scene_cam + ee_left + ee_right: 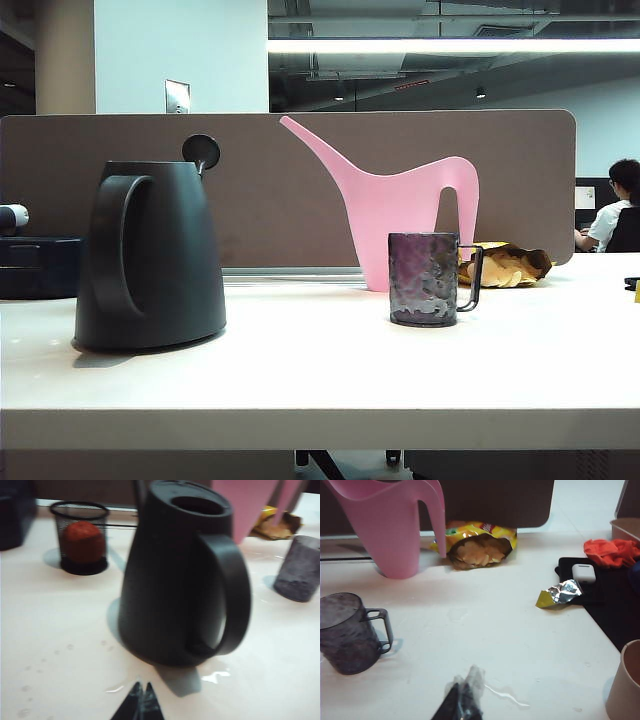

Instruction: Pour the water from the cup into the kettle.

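The cup (pixel 430 279) is standing upright on the white table (pixel 320 380), right of the middle in the exterior view, with its thin handle turned to the right. The kettle (pixel 150 255) is standing well apart from it on the left, its loop handle facing the camera and a round head on a thin stem sticking up behind the open mouth. Neither arm is showing in the exterior view.

In the left wrist view the left gripper (pixel 141 700) is hanging just in front of the kettle (pixel 182 575), not touching it, with its dark fingertips pressed together and holding nothing. In the right wrist view the right gripper (pixel 462 697) is hanging well above the table, its tips pressed together and empty, with the cup (pixel 347 632) off to one side and clear of it.

The cup is a dimpled, purplish translucent glass. The kettle is matte black and cone-shaped, with a broad handle. Behind the cup a smooth pink watering can (pixel 400 215) with a long thin spout is standing against the brown partition (pixel 300 190). A crinkled yellow snack bag (pixel 477 545) is lying open beside it. A black mesh pot (pixel 80 537) holding something red is sitting behind the kettle. Small water spots (pixel 507 695) are glistening on the table near the right gripper.
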`<state>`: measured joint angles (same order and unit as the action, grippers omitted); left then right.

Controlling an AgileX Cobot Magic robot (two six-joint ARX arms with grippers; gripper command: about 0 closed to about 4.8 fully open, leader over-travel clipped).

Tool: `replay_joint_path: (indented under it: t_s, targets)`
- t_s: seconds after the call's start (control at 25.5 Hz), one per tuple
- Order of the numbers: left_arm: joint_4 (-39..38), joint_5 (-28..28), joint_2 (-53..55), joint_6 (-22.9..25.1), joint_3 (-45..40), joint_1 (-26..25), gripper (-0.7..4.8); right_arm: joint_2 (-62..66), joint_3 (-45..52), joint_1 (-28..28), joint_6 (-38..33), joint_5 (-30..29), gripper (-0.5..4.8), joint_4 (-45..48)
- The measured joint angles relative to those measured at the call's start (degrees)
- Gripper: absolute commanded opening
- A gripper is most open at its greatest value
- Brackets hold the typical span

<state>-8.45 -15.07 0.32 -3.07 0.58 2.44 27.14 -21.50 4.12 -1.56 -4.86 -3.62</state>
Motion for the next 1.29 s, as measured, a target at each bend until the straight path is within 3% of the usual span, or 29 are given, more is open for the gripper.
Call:
replay_joint_path:
  t_s: [0.27, 0.47, 0.67, 1.29]
  targets:
    - [0.81, 2.32, 0.00, 5.03, 0.00, 0.00, -0.05, -17.68, 11.23, -0.26, -1.36, -0.57, -0.06, 0.33]
    - [4.72, 4.81, 0.00, 6.03, -0.04, 0.00, -0.05, -25.59, 16.33, -0.26, -1.62, -0.57, -0.06, 0.33]
    - [9.14, 4.85, -0.07, 6.05, -0.02, 0.00, -0.06, -27.28, 19.71, -0.28, -1.55, -0.59, -0.06, 1.20]
    - [8.66, 4.83, -0.09, 6.03, -0.02, 0.00, -0.05, -27.28, 20.28, -0.28, -1.55, -0.59, -0.06, 1.16]
